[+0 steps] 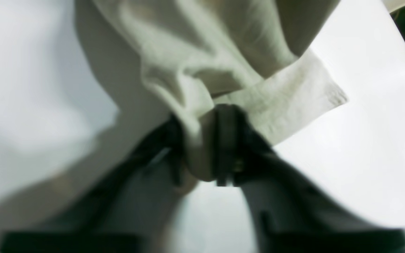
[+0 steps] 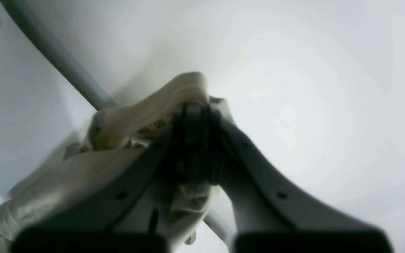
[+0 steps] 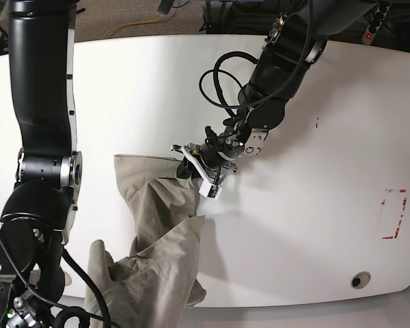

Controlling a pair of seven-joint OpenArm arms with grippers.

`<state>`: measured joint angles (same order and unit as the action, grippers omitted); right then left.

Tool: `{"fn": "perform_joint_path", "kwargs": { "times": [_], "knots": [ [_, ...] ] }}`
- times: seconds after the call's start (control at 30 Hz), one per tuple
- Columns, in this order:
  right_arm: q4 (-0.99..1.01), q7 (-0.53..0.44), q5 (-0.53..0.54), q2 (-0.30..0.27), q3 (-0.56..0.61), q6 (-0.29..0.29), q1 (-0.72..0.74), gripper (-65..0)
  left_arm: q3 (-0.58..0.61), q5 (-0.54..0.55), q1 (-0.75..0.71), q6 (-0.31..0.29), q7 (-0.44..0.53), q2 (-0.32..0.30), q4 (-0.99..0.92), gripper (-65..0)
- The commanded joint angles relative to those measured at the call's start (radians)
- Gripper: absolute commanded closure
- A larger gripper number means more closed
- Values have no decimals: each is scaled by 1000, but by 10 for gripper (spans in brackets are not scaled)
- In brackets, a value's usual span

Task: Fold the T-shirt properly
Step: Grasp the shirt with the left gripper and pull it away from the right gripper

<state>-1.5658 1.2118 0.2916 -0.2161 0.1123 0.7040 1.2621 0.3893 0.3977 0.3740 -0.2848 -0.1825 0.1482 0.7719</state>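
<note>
We see a beige T-shirt (image 3: 157, 232) with small dark lettering, looking paler, almost greenish-cream, in the left wrist view. The table (image 3: 314, 225) is white, with a red dashed rectangle (image 3: 393, 214) marked near its right edge and a small red speck farther back. Both arms are black; the grippers' fingers (image 2: 258, 182) are grey with dark pads.
</note>
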Motion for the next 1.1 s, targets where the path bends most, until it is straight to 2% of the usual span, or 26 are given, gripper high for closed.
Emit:
{"fn": "perform_joint_path", "kwargs": {
  "times": [0.0,0.1,0.2,0.33,0.5,0.73,1.07],
  "knots": [
    [-11,-25,-4,-15,-7,-6,43,0,0,2,21,-1,2,9,19,-39],
    [-9,-25,-4,-19,-9,-6,43,0,0,8,15,-1,1,4,37,-36],
    [-9,-25,-5,-30,-10,-6,43,0,-3,8,10,-1,-8,-38,105,-36],
    [-6,-26,-5,-62,-10,-6,43,0,-20,10,-23,-1,-93,-103,254,-36],
    [57,-85,-5,-98,-10,-6,43,0,-120,2,-73,-1,-202,-169,467,-36],
    [204,-212,-5,-165,-7,-6,43,0,-243,8,-105,-1,-354,-302,786,-36],
    [359,-293,-5,-208,-9,-6,43,0,-499,8,-108,-8,-506,-424,1042,-36]
  ]
}}
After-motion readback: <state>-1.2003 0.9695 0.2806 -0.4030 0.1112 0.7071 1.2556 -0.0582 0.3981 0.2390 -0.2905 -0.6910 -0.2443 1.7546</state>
